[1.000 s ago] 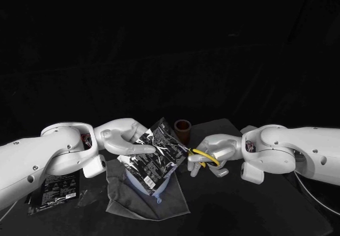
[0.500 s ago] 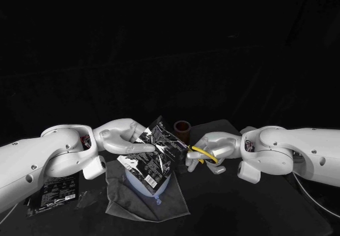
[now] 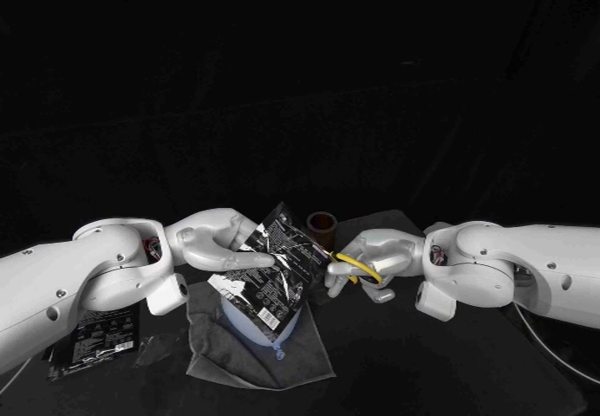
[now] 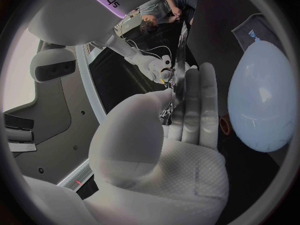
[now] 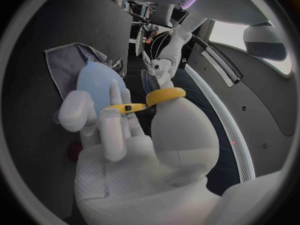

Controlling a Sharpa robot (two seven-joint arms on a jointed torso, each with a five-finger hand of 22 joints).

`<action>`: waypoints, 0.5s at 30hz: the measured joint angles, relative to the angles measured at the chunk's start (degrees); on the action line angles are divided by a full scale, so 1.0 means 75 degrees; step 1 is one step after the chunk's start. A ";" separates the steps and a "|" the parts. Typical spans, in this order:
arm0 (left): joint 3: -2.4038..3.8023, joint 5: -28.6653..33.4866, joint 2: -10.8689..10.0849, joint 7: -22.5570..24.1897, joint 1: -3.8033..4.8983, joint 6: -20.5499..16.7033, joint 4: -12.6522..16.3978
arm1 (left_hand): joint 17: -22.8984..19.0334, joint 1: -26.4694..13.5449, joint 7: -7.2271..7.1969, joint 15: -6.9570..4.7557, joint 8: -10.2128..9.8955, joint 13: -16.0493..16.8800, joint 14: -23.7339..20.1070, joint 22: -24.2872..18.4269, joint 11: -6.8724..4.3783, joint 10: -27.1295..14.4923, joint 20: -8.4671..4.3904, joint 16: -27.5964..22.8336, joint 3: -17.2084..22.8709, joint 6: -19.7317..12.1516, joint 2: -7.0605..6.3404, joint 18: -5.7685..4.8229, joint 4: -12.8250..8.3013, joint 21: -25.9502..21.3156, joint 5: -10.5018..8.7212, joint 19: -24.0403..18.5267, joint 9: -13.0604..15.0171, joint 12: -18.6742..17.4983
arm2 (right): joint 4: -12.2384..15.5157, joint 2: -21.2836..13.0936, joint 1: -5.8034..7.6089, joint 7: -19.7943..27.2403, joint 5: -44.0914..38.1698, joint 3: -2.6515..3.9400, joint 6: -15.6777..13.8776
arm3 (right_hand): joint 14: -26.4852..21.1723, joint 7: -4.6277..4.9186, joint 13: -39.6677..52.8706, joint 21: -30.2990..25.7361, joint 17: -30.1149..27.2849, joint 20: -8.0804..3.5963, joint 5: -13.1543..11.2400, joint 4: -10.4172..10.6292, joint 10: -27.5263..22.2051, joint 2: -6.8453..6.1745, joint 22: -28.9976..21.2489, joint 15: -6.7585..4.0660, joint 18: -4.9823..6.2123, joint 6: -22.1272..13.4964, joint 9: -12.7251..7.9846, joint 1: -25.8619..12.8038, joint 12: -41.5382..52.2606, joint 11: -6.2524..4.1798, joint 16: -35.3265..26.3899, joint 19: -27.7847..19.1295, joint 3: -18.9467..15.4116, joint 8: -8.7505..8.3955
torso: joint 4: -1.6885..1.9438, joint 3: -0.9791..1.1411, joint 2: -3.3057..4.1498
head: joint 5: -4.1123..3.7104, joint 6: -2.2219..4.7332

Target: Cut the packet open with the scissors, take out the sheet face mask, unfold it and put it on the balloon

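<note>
My left hand (image 3: pixel 220 243) holds a black face-mask packet (image 3: pixel 266 276) up on a slant above the table, pinching its upper part. The packet (image 4: pixel 182 60) appears edge-on past the fingers of that hand (image 4: pixel 178 150). My right hand (image 3: pixel 374 256) grips the yellow-handled scissors (image 3: pixel 354 265), their tip at the packet's right edge. The blades are too small to judge. The yellow handle ring (image 5: pixel 165 96) sits over the thumb of the right hand (image 5: pixel 134 150). A pale blue balloon (image 3: pixel 254 328) (image 4: pixel 262 105) (image 5: pixel 99 88) lies under the packet on a grey cloth (image 3: pixel 294 357).
A short brown cylinder (image 3: pixel 322 225) stands just behind the packet. A second black packet (image 3: pixel 94 334) lies flat at the near left beside the cloth. The grey cloth (image 5: pixel 64 59) spreads out beyond the balloon.
My right hand has shifted a little left, bringing the scissors closer against the packet's right edge. The left hand and packet have stayed almost still.
</note>
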 measured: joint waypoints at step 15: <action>0.0000 -0.0171 -0.0003 0.0002 -0.0001 -0.0016 -0.0020 | 0.0011 0.0000 -0.0002 0.0006 -0.0004 0.0003 0.0018 0.0006 0.0013 -0.0013 0.0000 0.0000 0.0000 -0.0026 0.0000 0.0005 0.0000 0.0000 -0.0005 0.0000 0.0000 0.0000 | -0.0036 -0.0068 0.0000 0.0004 0.0044 0.0002 0.0028 | 0.0000 -0.0007 -0.0007 0.0000 -0.0026 0.0000 0.0000 -0.0001 0.0001 -0.0001 -0.0004 0.0000 -0.0049 0.0005 -0.0002 0.0001 0.0000 0.0001 -0.0001 0.0000 0.0000 0.0000 | 0.0000 -0.0001 0.0000 | 0.0031 -0.0026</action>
